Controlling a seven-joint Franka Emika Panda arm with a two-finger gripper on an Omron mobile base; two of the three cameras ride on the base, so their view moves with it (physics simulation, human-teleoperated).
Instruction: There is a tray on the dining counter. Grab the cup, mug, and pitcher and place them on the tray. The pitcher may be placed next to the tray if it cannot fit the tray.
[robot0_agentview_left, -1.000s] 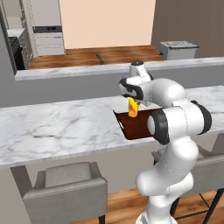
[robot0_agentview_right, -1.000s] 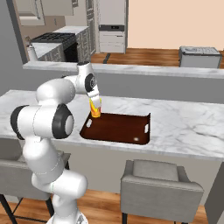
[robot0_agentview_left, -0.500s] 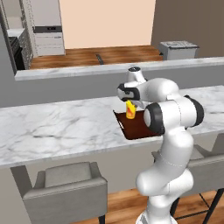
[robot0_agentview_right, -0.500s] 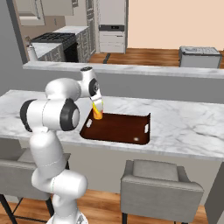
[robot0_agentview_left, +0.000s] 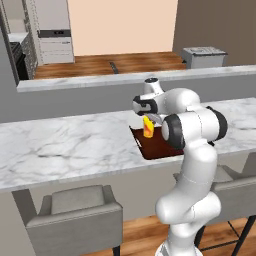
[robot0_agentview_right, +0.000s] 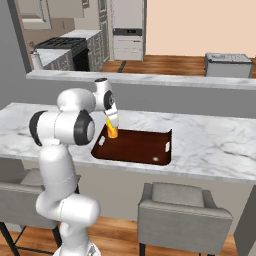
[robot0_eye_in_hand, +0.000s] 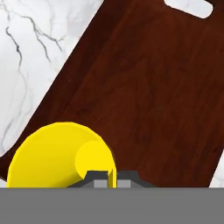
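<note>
Yellow cup (robot0_eye_in_hand: 61, 155) pinched in gripper (robot0_eye_in_hand: 111, 177), above tray (robot0_eye_in_hand: 144, 96)

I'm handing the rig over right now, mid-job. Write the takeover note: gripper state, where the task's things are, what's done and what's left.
Gripper: jaws shut on the rim of the small yellow handleless cup, held over the far-left end of the dark reddish-brown rectangular tray.
Tray: lies on the white grey-veined marble dining counter, nothing set on it so far.
Done: cup picked up and brought to the tray.
Left: lower and release the cup, then fetch the mug and the pitcher.
</note>
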